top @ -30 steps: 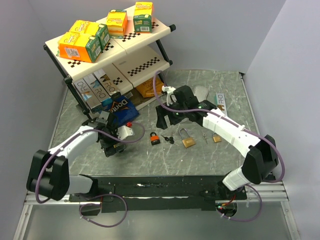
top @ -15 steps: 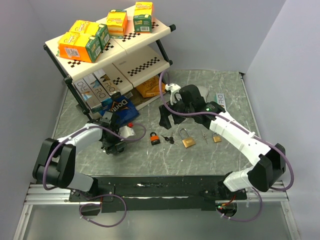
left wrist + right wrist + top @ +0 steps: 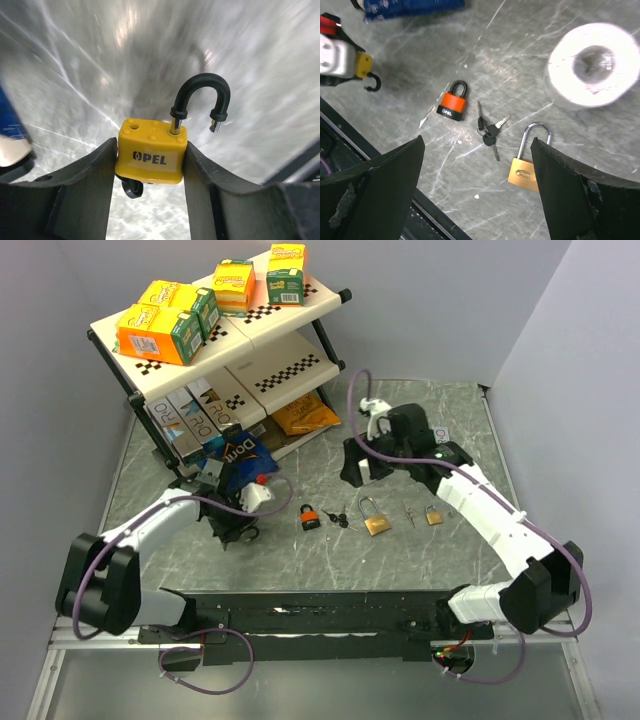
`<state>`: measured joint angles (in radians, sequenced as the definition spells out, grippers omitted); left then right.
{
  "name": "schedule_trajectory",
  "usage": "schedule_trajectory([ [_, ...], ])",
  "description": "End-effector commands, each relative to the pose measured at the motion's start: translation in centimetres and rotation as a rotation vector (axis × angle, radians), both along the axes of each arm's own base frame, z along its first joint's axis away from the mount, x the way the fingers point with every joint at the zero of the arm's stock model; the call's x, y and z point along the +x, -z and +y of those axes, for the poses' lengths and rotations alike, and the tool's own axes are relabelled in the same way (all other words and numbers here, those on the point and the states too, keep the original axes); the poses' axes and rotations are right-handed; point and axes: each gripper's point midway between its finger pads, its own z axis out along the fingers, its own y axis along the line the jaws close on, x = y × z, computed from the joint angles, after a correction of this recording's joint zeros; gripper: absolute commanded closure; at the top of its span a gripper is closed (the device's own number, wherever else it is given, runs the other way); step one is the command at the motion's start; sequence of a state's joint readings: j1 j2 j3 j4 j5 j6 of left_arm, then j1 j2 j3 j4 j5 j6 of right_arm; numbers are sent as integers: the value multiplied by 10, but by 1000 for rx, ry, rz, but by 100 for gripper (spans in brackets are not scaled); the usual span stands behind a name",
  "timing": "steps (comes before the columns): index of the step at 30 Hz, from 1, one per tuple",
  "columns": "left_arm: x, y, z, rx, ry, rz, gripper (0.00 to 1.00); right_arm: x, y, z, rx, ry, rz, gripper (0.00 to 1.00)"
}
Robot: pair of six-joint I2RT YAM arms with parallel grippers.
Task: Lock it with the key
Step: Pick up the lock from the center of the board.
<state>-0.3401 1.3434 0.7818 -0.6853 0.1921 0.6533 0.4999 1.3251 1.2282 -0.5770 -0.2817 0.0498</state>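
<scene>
My left gripper (image 3: 150, 167) is shut on a yellow OPEL padlock (image 3: 151, 158) whose black shackle (image 3: 201, 97) stands open. A black key head (image 3: 131, 189) shows under the padlock's body. In the top view this gripper (image 3: 240, 512) is low over the table at the left. My right gripper (image 3: 476, 145) is open and empty, high above an orange padlock (image 3: 453, 102), a bunch of keys (image 3: 489, 132) and an open brass padlock (image 3: 526, 172). In the top view the right gripper (image 3: 358, 465) hovers behind the orange padlock (image 3: 310, 517), the keys (image 3: 338, 518) and the brass padlock (image 3: 376, 522).
A small brass padlock (image 3: 433, 514) and a small key (image 3: 410, 515) lie to the right. A white tape roll (image 3: 592, 65) lies behind. A shelf rack (image 3: 225, 335) with boxes stands at the back left, with a blue chip bag (image 3: 238, 450) and an orange bag (image 3: 300, 416) under it.
My right arm has drawn back and to the right, higher above the padlocks. My left gripper has shifted slightly right and has closed on the yellow padlock.
</scene>
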Motion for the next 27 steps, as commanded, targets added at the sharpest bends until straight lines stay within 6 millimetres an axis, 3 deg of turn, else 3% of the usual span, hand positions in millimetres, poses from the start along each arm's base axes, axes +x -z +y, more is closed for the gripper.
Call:
schedule_trajectory([
  [1,14,-75,-55,-309,-117,-56,94,-9,-45,-7,117,-47,-91,5],
  [5,11,-122,-91,-492,-157,-42,99,-10,-74,-15,199,-30,-148,6],
  [6,11,-144,-102,-562,-175,-41,99,-10,-80,-15,210,-32,-170,6],
  [11,15,-213,-141,-796,-213,-57,99,-19,-118,-17,269,-63,-331,3],
  [14,15,-261,-164,-955,-223,-73,99,-20,-126,-19,282,-56,-372,3],
  [17,26,-301,-178,-1103,-352,-115,99,-16,-132,-23,315,-10,-414,3],
  [19,33,-317,-185,-1184,-461,-85,99,-17,-134,-25,342,21,-434,3],
  [20,34,-336,-188,-1234,-464,-82,99,-16,-136,-26,354,32,-443,4],
  [23,41,-352,-202,-1286,-540,17,97,-12,-149,-29,414,91,-465,6],
  [27,51,-351,-220,-1353,-626,170,93,-13,-161,-22,492,94,-470,9],
])
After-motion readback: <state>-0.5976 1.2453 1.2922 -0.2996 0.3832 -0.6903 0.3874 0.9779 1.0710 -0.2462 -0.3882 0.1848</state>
